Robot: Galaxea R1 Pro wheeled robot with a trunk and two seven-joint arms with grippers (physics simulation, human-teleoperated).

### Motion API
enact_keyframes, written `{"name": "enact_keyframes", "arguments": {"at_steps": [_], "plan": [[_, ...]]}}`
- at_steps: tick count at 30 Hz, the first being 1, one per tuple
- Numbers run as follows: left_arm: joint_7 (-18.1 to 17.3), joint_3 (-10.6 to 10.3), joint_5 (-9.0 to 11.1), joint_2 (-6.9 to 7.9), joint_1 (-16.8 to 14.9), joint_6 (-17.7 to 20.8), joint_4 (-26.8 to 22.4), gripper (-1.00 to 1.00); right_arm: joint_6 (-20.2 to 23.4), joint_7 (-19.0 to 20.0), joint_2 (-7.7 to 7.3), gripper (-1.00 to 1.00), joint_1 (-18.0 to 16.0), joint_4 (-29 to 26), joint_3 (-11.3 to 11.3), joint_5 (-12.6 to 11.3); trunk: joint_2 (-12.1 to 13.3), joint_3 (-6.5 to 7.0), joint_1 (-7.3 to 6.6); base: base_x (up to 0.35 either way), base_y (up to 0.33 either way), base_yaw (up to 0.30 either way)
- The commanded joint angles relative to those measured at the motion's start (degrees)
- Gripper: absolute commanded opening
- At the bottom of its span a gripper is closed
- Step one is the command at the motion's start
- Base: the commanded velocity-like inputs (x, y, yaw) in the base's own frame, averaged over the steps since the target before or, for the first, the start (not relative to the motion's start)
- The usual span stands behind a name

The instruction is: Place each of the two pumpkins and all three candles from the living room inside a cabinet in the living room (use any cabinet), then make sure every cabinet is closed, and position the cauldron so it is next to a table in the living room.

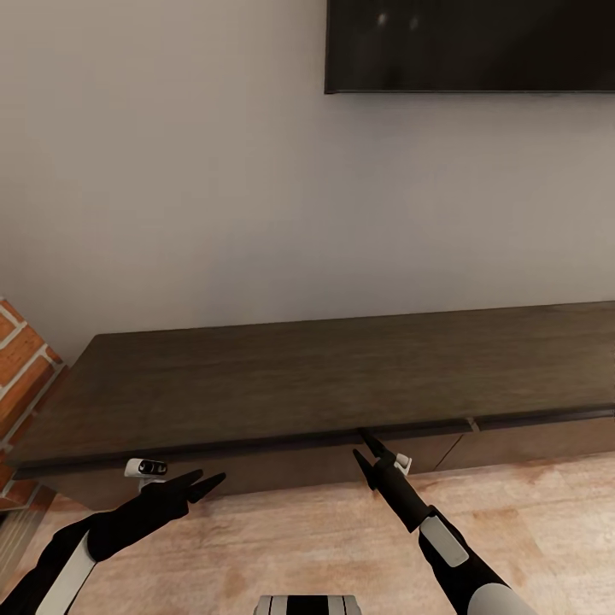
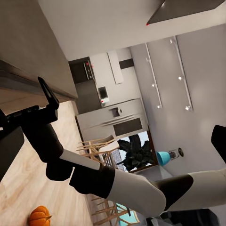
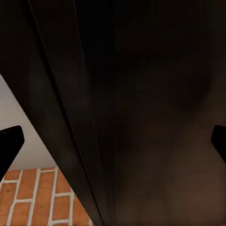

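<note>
The long dark-brown cabinet (image 1: 325,376) runs along the wall ahead of me. My right gripper (image 1: 362,448) is open at the cabinet's front, with its upper fingertip just under the top's lip. One drawer front (image 1: 427,446) to its right looks slightly out from the rest. In the right wrist view the dark cabinet wood (image 3: 141,117) is very close, between the spread fingertips (image 3: 9,146). My left gripper (image 1: 205,483) hangs open and empty in front of the cabinet's left part. One orange pumpkin (image 2: 40,215) lies on the wooden floor, seen past my right arm (image 2: 122,186).
A brick column (image 1: 21,359) stands at the cabinet's left end. A dark screen (image 1: 470,43) hangs on the wall above. Light wooden floor (image 1: 282,538) lies between me and the cabinet. The left wrist view looks toward a kitchen with wooden chairs (image 2: 101,148).
</note>
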Motion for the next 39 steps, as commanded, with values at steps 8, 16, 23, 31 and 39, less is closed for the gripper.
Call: {"name": "enact_keyframes", "arguments": {"at_steps": [8,16,23,31,39], "plan": [[-0.11,-0.02,0.13,-0.02,-0.02,0.60,-0.01,1.00,0.54,0.06,-0.01,-1.00,-0.02,0.01,0.08,-0.57,-0.02,-0.04,-0.01,0.000,0.000,0.000],[-0.11,-0.02,0.13,-0.02,-0.02,0.60,-0.01,1.00,0.54,0.04,-0.01,-1.00,-0.01,0.04,0.08,-0.57,-0.02,-0.04,-0.01,0.000,0.000,0.000],[-0.11,-0.02,0.13,-0.02,-0.02,0.60,-0.01,1.00,0.54,-0.01,-0.02,-1.00,-0.02,0.07,0.08,-0.56,-0.02,-0.04,-0.01,0.003,0.000,0.000],[-0.10,-0.02,0.13,-0.10,-0.02,0.60,-0.01,1.00,0.48,-0.17,-0.01,-1.00,0.02,0.03,0.08,-0.57,-0.02,-0.04,-0.01,0.006,0.000,0.000],[-0.03,-0.02,0.13,-0.11,-0.02,0.60,-0.01,1.00,-1.25,-0.26,-0.01,-1.00,-0.03,0.03,-0.08,-0.86,-0.02,-0.04,-0.01,0.000,0.000,0.000]]}}
